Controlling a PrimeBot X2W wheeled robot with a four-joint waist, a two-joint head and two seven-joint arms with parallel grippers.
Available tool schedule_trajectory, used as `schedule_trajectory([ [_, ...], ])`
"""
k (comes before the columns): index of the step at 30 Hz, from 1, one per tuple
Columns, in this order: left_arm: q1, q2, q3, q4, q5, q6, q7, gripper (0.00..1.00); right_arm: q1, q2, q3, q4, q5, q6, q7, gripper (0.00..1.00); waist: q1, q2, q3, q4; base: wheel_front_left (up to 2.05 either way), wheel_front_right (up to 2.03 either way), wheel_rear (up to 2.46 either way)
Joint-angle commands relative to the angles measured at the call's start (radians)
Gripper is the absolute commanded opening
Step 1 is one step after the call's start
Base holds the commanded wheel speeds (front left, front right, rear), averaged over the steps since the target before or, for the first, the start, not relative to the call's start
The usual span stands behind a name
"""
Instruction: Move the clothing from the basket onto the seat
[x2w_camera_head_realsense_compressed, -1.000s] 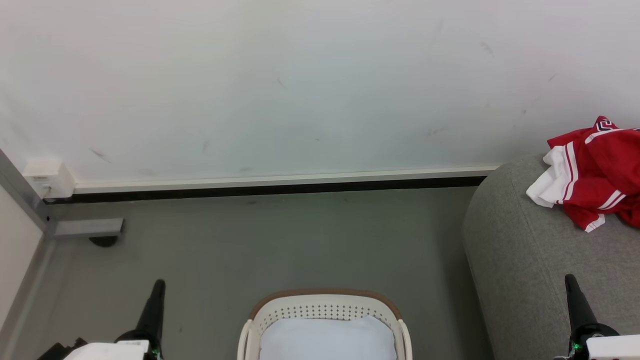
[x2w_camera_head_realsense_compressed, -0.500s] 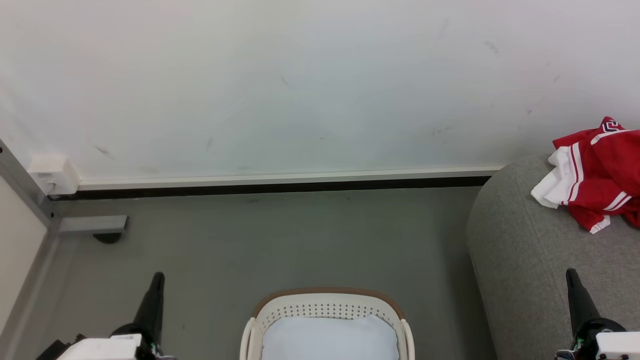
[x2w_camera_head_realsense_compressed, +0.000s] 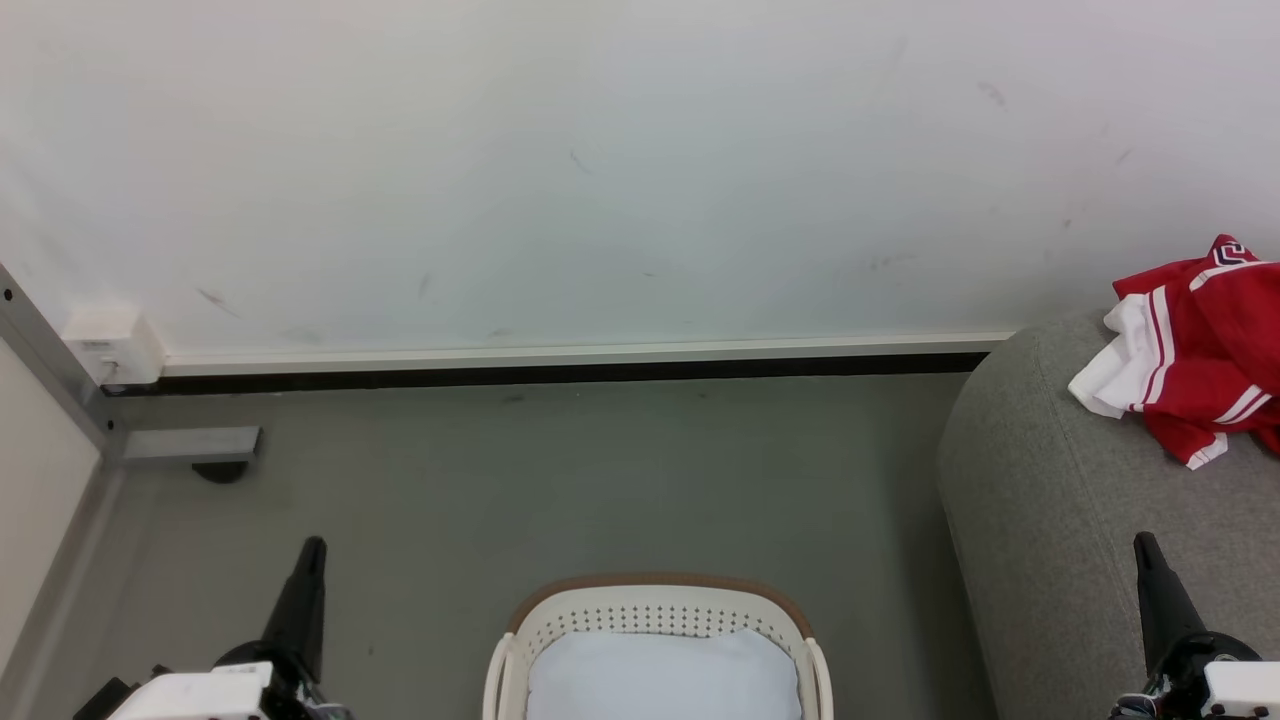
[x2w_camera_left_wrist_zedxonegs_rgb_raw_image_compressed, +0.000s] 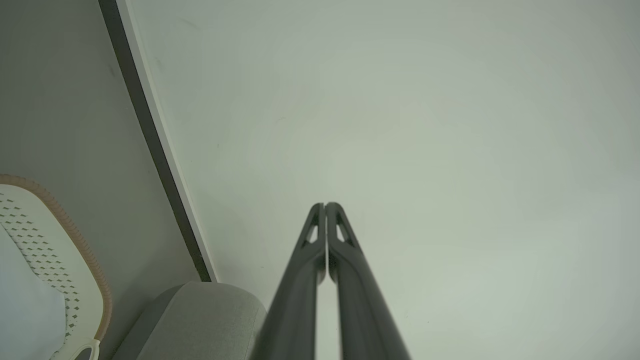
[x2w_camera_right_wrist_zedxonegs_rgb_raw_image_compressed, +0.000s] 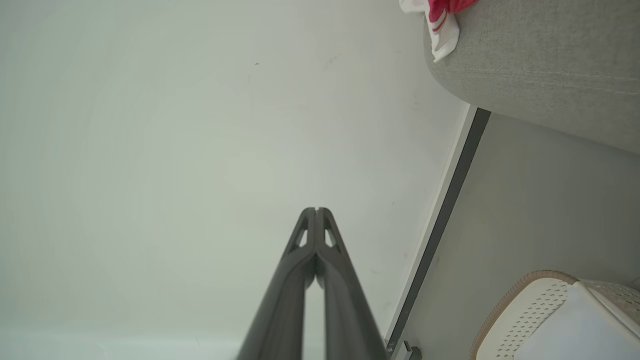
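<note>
Clothing (x2w_camera_head_realsense_compressed: 1205, 360) stays crumpled on the seat (x2w_camera_head_realsense_compressed: 1050, 520), cut off by the frame edge; left gripper (x2w_camera_head_realsense_compressed: 313, 545) and right gripper (x2w_camera_head_realsense_compressed: 1145, 540) are closed, empty.

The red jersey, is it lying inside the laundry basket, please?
No, the red jersey lies on the grey sofa; the basket holds a pale cloth.

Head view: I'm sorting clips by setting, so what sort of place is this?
Likely a home-style room, perhaps a test set: grey sofa with a red jersey, laundry basket on a grey floor.
</note>
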Motion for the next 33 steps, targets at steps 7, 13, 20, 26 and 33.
schedule_trajectory([
  [7, -0.009, 0.001, 0.003, -0.002, -0.014, -0.004, 0.004, 0.0, -0.011, -0.007, -0.004, -0.005, 0.002, -0.002, 0.003, 0.0, 0.0, -0.0001, 0.0, 0.0, 0.0, 0.0, 0.0],
  [13, -0.009, 0.001, 0.003, -0.003, -0.014, -0.004, 0.004, 0.0, -0.012, -0.007, -0.004, -0.005, 0.002, -0.002, 0.003, 0.0, 0.0, -0.0001, 0.0, 0.0, 0.0, 0.0, 0.0],
  [20, -0.009, 0.001, 0.003, -0.003, -0.014, -0.004, 0.004, 0.0, -0.012, -0.007, -0.004, -0.005, 0.002, -0.002, 0.003, 0.0, 0.0, -0.0001, 0.0, 0.0, 0.0, 0.0, 0.0],
  [26, -0.009, 0.001, 0.003, -0.003, -0.014, -0.004, 0.004, 0.0, -0.011, -0.007, -0.004, -0.005, 0.002, -0.002, 0.003, 0.0, 0.0, -0.0001, 0.0, 0.0, 0.0, 0.0, 0.0],
  [33, -0.009, 0.001, 0.003, -0.003, -0.014, -0.004, 0.004, 0.0, -0.011, -0.007, -0.004, -0.005, 0.002, -0.002, 0.003, 0.0, 0.0, -0.0001, 0.0, 0.0, 0.0, 0.0, 0.0],
])
